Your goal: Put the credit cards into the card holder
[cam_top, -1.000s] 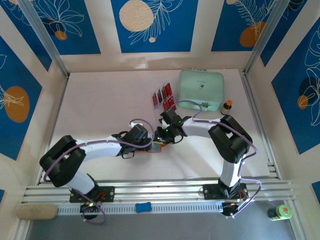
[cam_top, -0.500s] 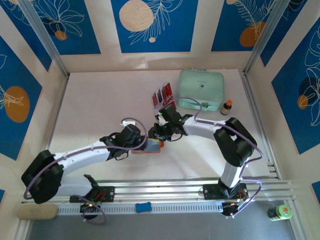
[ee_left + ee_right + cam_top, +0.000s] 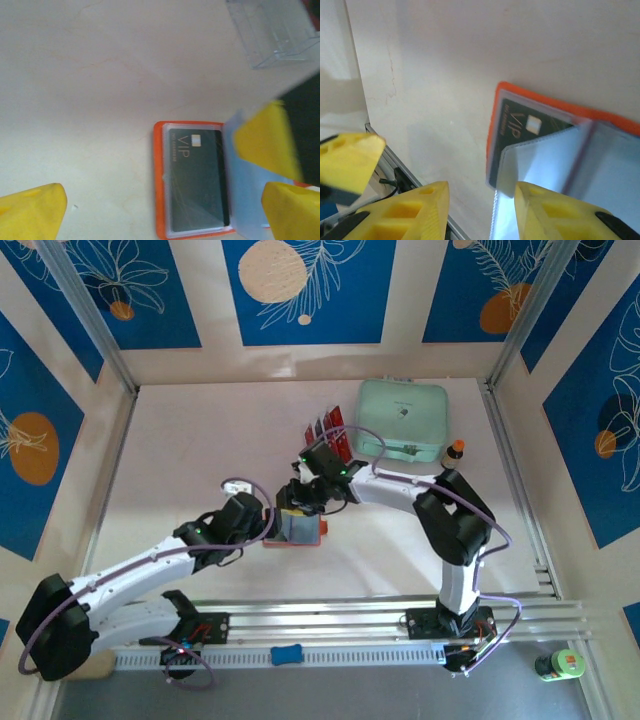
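First, from above, the orange wallet (image 3: 312, 541) lies open on the pale table (image 3: 190, 440) just below the middle of the frame, its grey inside facing up. The left gripper (image 3: 264, 528) sits at the wallet's left edge and the right gripper (image 3: 300, 498) at its upper edge. Both hide their fingers under their own dark bodies, so the gaps are hard to judge here. Above them, red cards (image 3: 327, 432) stand in a clear rack (image 3: 318, 448), partly covered by the right arm. A green case (image 3: 402, 418) lies at the upper right; the small mark on its lid is too small to read. A little bottle (image 3: 455, 452) stands just beside it.

Next, the left wrist view. The left gripper (image 3: 162, 200) is spread wide, with one yellow finger (image 3: 32, 210) cut off at the lower left and the other at the lower right. The wallet (image 3: 159, 175) lies between them, untouched, its lower edge just in frame. A black card (image 3: 197, 185) lies in it, marked "VIP", with a smaller line beside that too blurred to read. A clear sleeve (image 3: 245, 190) covers the card's right side. The rack (image 3: 275, 35) is blurred at the upper right.

Last, the right wrist view. The right gripper (image 3: 481, 200) is partly parted, with bare table showing in the gap. The sleeve (image 3: 550, 170) runs up against the finger (image 3: 545, 210) at the lower right; whether they touch I cannot tell. The card (image 3: 510, 127) again reads "VIP" inside the wallet (image 3: 492, 130), whose right part is cut off.
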Controlling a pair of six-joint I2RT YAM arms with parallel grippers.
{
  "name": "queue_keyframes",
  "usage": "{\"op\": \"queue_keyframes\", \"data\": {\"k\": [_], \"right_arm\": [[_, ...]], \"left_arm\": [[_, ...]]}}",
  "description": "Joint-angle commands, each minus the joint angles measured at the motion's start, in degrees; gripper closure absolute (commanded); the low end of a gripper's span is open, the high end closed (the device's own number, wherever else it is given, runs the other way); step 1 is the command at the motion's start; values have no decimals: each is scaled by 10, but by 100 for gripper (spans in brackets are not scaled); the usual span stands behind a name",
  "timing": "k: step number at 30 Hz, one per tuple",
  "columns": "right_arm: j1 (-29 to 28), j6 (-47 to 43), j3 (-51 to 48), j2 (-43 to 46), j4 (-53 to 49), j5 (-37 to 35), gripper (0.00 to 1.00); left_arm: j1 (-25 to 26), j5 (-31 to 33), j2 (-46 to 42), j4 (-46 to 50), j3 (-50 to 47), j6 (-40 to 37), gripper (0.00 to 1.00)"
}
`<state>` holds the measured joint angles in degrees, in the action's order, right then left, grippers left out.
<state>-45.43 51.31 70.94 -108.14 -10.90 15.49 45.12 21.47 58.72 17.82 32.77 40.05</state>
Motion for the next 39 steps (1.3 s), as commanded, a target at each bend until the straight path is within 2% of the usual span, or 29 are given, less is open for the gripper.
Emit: {"op": "queue_keyframes", "data": {"k": [1,6,12,19,26,34,39], "right_arm": [[-14,4,42,-35,-13,2,60],[-19,8,76,-80,-18,5,60],[-19,9,79,-86,-18,6,60],[-15,11,79,-88,-14,13,60],[-14,11,79,-84,-12,18,60],[8,-12,79,-37,-35,16,60],[45,-65,85,23,-100,-24,60]], "left_arm": [[-1,-11,-17,-10,-12,-1,0],[-6,-15,-22,-13,-27,1,0],[-7,-24,-8,-31,-41,1,0],[-10,-36,55,-60,-44,-8,0],[-12,-14,107,-69,-40,-10,0],[-14,4,145,-37,-33,9,0],[-15,2,152,-32,-27,12,0]]}}
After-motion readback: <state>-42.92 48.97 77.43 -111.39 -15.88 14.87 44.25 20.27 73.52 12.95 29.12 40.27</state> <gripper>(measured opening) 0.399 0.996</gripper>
